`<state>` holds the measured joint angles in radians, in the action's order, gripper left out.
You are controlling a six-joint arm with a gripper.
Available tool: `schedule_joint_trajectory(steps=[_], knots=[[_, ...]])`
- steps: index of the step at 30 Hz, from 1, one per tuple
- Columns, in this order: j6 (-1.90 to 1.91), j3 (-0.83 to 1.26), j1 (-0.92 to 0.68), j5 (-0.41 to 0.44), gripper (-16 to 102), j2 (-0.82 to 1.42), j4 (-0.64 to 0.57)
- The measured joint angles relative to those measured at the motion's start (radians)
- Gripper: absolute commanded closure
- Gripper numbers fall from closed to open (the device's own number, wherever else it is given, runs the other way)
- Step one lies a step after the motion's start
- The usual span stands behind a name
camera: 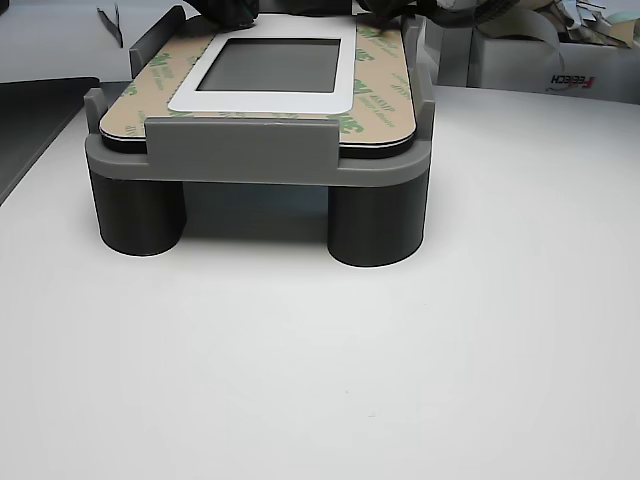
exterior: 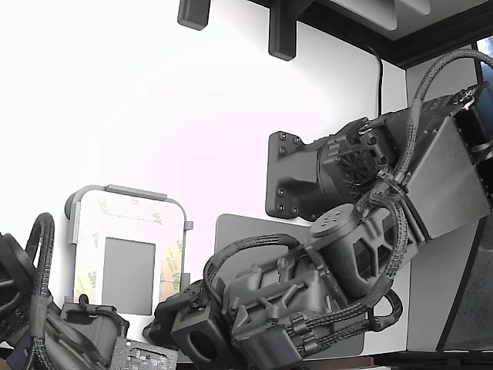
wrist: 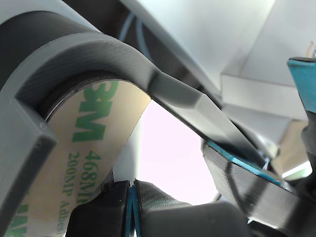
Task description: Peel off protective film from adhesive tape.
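In the wrist view the end effector sits right up against the protective film; two dark ribbed fingertips stand pressed close together with only a thin blue-lined seam between them, but whether film is pinched in that seam cannot be told. The film there is cream paper printed with green "3M" and "468MP" lettering, curving under the grey tray rim. In the other view the grey tray stands on dark cylindrical legs on the white counter, and the adhesive tape, faced with its tan liner, frames a dark-grey rectangle bordered in white. In the exterior view the tray lies towards the exterior view's left, the liner still covering the frame, with the arm reaching in from the exterior view's right to its near corner; a dark-grey mat lies just beside it.
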<state>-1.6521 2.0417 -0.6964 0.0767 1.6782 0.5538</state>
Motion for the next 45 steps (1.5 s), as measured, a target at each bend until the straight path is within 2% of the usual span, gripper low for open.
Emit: schedule_joint_trajectory(steps=[45], knots=[[-0.040, -0.032, 0.008, -0.008, 97, -0.037, -0.008]])
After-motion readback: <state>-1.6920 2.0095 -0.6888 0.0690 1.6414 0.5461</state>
